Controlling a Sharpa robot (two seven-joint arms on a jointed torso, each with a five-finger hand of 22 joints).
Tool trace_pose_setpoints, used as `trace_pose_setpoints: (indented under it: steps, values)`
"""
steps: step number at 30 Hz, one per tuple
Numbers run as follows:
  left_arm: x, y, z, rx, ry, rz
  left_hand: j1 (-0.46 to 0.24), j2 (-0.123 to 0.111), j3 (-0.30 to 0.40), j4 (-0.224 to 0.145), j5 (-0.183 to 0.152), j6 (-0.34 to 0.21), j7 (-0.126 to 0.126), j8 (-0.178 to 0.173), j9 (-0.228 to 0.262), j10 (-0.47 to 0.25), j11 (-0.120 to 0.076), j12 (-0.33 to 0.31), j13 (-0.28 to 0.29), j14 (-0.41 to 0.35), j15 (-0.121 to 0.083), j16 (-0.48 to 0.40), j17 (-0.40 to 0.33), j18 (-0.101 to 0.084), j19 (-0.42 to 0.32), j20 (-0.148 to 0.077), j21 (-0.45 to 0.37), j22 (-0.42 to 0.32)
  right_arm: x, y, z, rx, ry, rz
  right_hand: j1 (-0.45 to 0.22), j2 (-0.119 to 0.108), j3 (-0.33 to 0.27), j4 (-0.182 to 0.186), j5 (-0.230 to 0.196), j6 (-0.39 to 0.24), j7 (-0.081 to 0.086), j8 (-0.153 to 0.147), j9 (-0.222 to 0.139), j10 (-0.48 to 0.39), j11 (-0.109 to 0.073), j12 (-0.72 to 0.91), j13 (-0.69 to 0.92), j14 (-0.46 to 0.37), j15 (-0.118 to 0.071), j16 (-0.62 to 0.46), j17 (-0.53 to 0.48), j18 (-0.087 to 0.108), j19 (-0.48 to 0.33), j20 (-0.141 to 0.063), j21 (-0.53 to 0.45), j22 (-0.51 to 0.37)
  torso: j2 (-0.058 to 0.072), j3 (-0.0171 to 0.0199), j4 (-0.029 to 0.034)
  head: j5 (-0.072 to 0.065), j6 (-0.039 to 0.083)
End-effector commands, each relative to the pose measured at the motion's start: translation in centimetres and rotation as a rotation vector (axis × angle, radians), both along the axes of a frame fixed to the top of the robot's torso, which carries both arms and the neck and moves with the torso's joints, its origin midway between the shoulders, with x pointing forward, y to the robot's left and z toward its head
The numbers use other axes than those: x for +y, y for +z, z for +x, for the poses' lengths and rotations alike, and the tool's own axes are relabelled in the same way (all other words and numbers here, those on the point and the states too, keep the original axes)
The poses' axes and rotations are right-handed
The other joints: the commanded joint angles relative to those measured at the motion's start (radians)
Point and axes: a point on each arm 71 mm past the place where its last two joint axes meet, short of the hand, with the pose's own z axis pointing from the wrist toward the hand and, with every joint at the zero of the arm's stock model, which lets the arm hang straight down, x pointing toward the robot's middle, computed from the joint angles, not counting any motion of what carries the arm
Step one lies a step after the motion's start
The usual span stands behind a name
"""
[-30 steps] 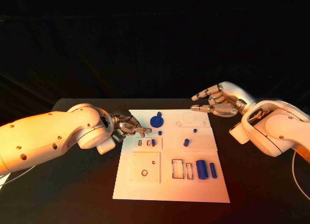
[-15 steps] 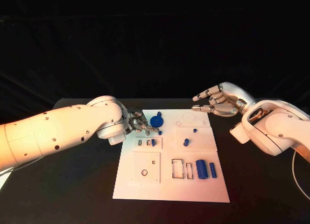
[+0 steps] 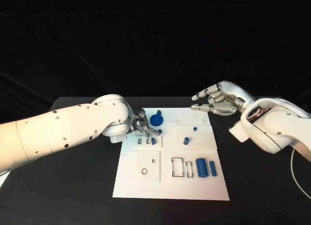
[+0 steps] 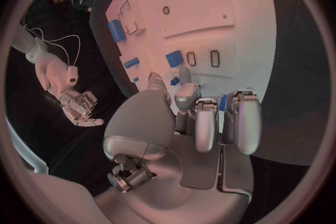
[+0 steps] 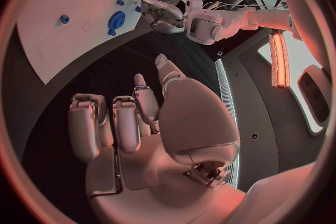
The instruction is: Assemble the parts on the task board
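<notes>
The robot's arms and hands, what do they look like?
Both arms are smooth white shells with rounded joints and small dark screw holes. Each ends in a silver metal left hand or right hand with segmented fingers. A thin pale cable trails beside the right arm.

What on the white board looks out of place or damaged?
Nothing stands out. The task board lies flat and whole, blue parts rest tidily on it, the left hand is over its upper left, and the right hand holds nothing.

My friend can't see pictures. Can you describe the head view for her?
A white task board lies on a black table, with small blue parts on it. The robot's left hand reaches over the board's far left corner, while its right hand hovers open past the far right corner.
</notes>
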Motion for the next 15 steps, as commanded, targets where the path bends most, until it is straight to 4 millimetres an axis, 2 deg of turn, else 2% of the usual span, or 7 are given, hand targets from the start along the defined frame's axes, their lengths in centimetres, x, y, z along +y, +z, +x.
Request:
trace_pose_setpoints:
  steps: [1, 7, 12, 15]
  values:
    - [-0.25, -0.25, -0.07, 0.023, -0.034, 0.047, -0.007, 0.001, -0.007, -0.001, -0.006, -0.004, -0.001, 0.006, 0.002, 0.007, 0.0, 0.006, 0.002, 0.105, -0.008, 0.003, 0.263, -0.014, 0.062, -0.006, 0.004, 0.14, 0.18, -0.1, 0.01, 0.01, 0.012, -0.011, -0.005, 0.008, -0.01, 0.001, 0.007, 0.007, -0.002, 0.005, 0.001, -0.004, -0.003, -0.003, -0.002, 0.063, 0.002, -0.007, 0.07, 0.007, -0.01, -0.001, -0.006, 0.087, 0.0, -0.0006, 0.0003, 0.001, -0.001]
    - [-0.52, -0.54, -0.1, 0.039, -0.048, 0.062, -0.008, 0.005, -0.008, -0.001, -0.006, -0.003, -0.002, 0.008, 0.005, 0.01, -0.002, 0.01, 0.007, 0.105, -0.009, 0.003, 0.263, -0.016, 0.064, -0.007, 0.008, 0.147, 0.29, -0.13, 0.05, 0.011, 0.015, -0.012, -0.006, 0.01, -0.012, 0.003, 0.01, 0.007, -0.002, 0.005, 0.001, -0.005, -0.003, -0.004, -0.004, 0.063, 0.002, -0.008, 0.068, 0.007, -0.012, -0.001, -0.007, 0.085, 0.0, 0.0004, 0.0016, 0.002, -0.004]
    - [-0.7, -0.72, -0.23, 0.056, -0.066, 0.076, -0.006, 0.008, -0.008, -0.002, -0.006, -0.004, -0.003, 0.01, 0.007, 0.01, -0.002, 0.01, 0.007, 0.105, -0.009, 0.003, 0.263, -0.016, 0.064, -0.008, 0.008, 0.148, 0.4, -0.19, 0.08, 0.014, 0.019, -0.013, -0.005, 0.011, -0.014, 0.004, 0.014, 0.007, -0.002, 0.005, 0.001, -0.005, -0.004, -0.004, -0.004, 0.063, 0.002, -0.009, 0.067, 0.007, -0.012, -0.001, -0.008, 0.084, 0.0, -0.001, 0.0005, 0.002, -0.006]
    - [-0.8, -0.84, -0.26, 0.062, -0.071, 0.08, -0.006, 0.009, -0.008, -0.003, -0.006, -0.004, -0.003, 0.01, 0.008, 0.01, -0.002, 0.01, 0.007, 0.105, -0.01, 0.003, 0.263, -0.016, 0.065, -0.008, 0.009, 0.148, 0.41, -0.25, 0.1, 0.017, 0.02, -0.015, -0.004, 0.012, -0.015, 0.005, 0.016, 0.007, -0.002, 0.005, 0.001, -0.005, -0.004, -0.004, -0.004, 0.063, 0.001, -0.009, 0.067, 0.007, -0.012, -0.001, -0.008, 0.084, 0.0, 0.0, 0.0005, 0.004, -0.007]
